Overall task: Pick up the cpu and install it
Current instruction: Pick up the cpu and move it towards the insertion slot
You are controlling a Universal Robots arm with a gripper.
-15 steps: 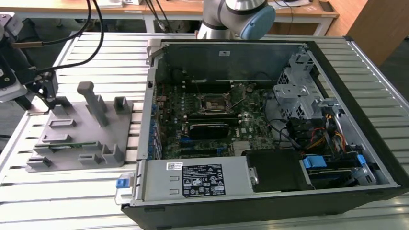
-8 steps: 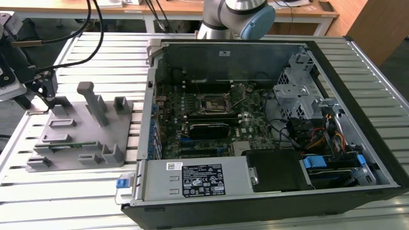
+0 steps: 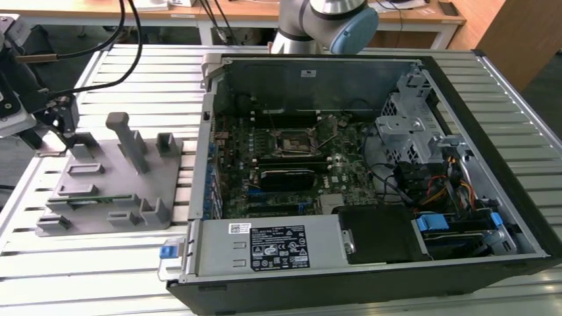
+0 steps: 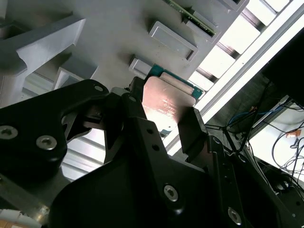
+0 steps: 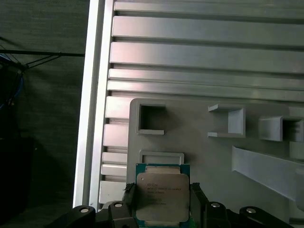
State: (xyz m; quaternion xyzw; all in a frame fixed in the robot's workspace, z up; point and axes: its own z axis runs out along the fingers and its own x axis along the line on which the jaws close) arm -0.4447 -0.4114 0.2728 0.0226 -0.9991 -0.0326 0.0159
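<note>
Two fingers (image 5: 129, 195) of the gripper (image 5: 161, 202) sit clamped on opposite edges of the cpu (image 5: 161, 190), right over the grey fixture plate (image 5: 204, 152) on the slatted table (image 5: 190, 47).

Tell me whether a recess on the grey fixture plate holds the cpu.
No: the cpu is held in the pincer, above the fixture plate. The square hollow and bracket slots are empty.

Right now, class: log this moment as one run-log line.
phase: pick; gripper shut on cpu; at grey fixture beside computer case; install: not done
</note>
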